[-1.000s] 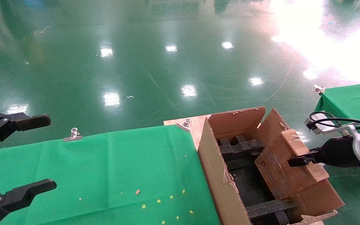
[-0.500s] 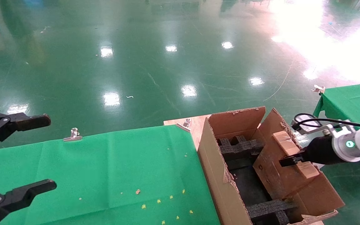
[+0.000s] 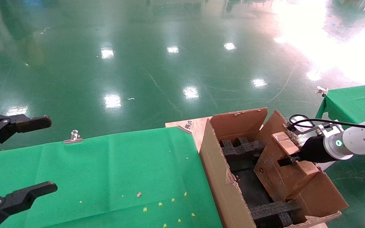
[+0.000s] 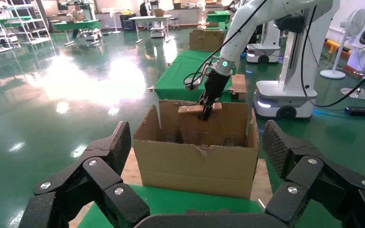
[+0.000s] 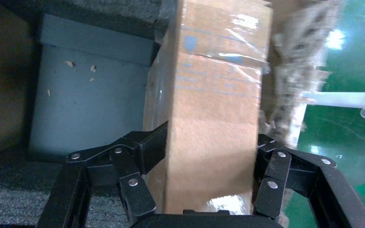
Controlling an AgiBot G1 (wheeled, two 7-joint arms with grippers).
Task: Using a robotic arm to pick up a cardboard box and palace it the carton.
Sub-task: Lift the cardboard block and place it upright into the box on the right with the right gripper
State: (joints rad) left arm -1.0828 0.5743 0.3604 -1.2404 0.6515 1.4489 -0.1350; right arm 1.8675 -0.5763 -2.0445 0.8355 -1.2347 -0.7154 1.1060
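nearly done: the right gripper (image 3: pixel 284 160) jaws clamp the cardboard box (image 3: pixel 284 171), tilted and half inside the carton (image 3: pixel 220 177); lowering and release remain. the left gripper (image 3: pixel 17 158), well apart from the carton, hangs spread.

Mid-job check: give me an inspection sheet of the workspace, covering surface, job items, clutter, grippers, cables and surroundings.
Surface: green cloth table, clipped at its far edge.
Job's things: cardboard box held tilted, its lower part inside the carton, leaning by the right wall; black foam inserts inside.
Clutter: small yellow and tan scraps on the cloth.
Grippers: right gripper shut on the cardboard box over the carton; left gripper open, parked at the table's left edge.
Cables: black cable looping over the right wrist.
Surroundings: glossy green floor; second green table at right.
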